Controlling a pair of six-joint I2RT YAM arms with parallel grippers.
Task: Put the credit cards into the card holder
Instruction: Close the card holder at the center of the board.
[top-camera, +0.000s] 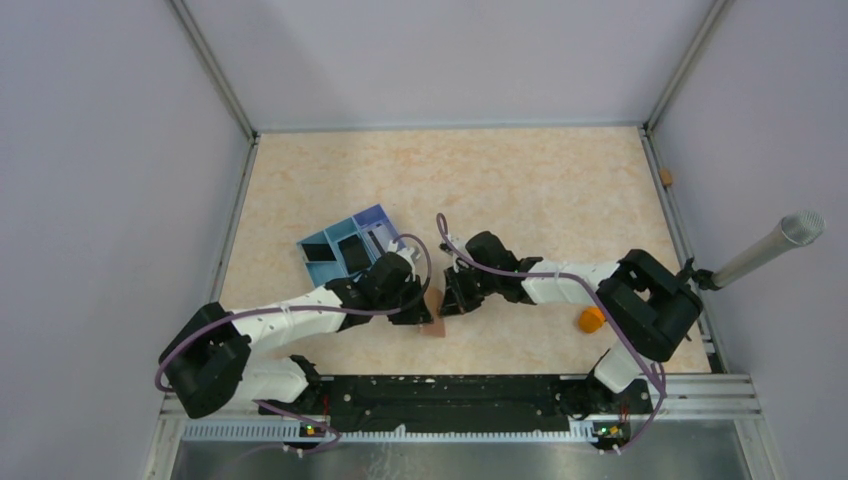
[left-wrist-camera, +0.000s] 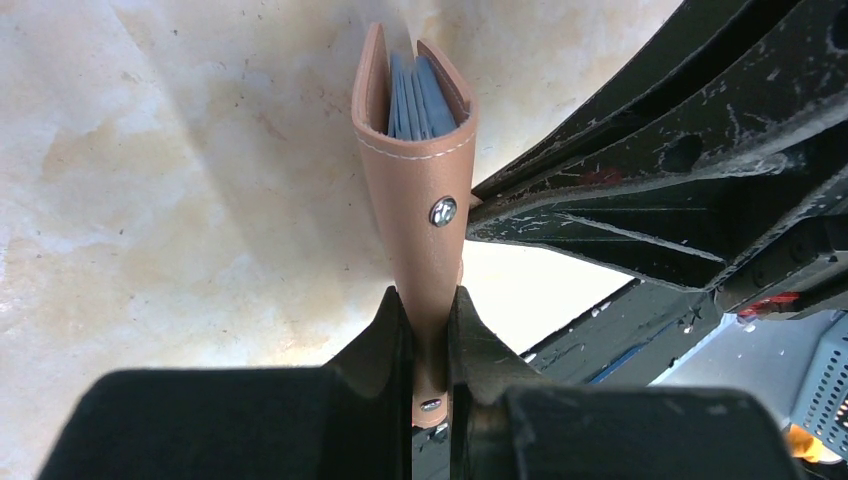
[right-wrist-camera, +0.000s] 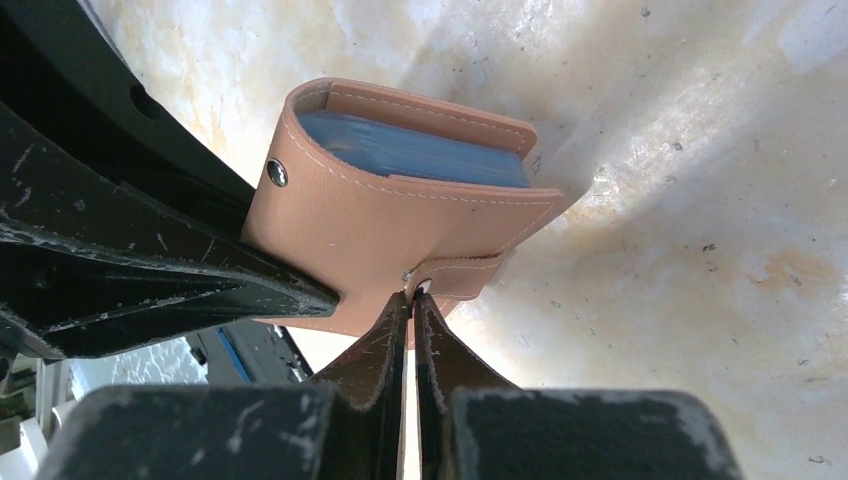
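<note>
Closest to me in the left wrist view, my left tool (left-wrist-camera: 430, 305) is narrowed onto the near edge of the card holder (left-wrist-camera: 420, 190). One finger presses each face, so the tan wallet stands edge-on between them and runs away toward 12 o'clock. A metal snap stud (left-wrist-camera: 443, 211) sits partway along the narrow side facing the camera. Beyond it the fold gapes a little, with the light blue credit cards (left-wrist-camera: 415, 100) tucked inside (only blue edges show; I can make out no other colour). In the right wrist view, my right tool (right-wrist-camera: 412, 300) is pinched almost fully closed on the small strap (right-wrist-camera: 455, 272) at the holder's 6 o'clock edge. The black fingers of my left tool come in from 9 o'clock, and the blue cards fill the pocket at 12 o'clock. From above, both tools meet just ahead of my bases with the holder (top-camera: 435, 325) held between them over the marbled counter (top-camera: 520, 190). I cannot tell whether it touches the surface. An orange object (top-camera: 592, 320) lies well apart at 3 o'clock, beside my right arm. Farther back, at 10 o'clock from the holder, a blue box (top-camera: 350, 250) with divided compartments sits just behind my left tool.
</note>
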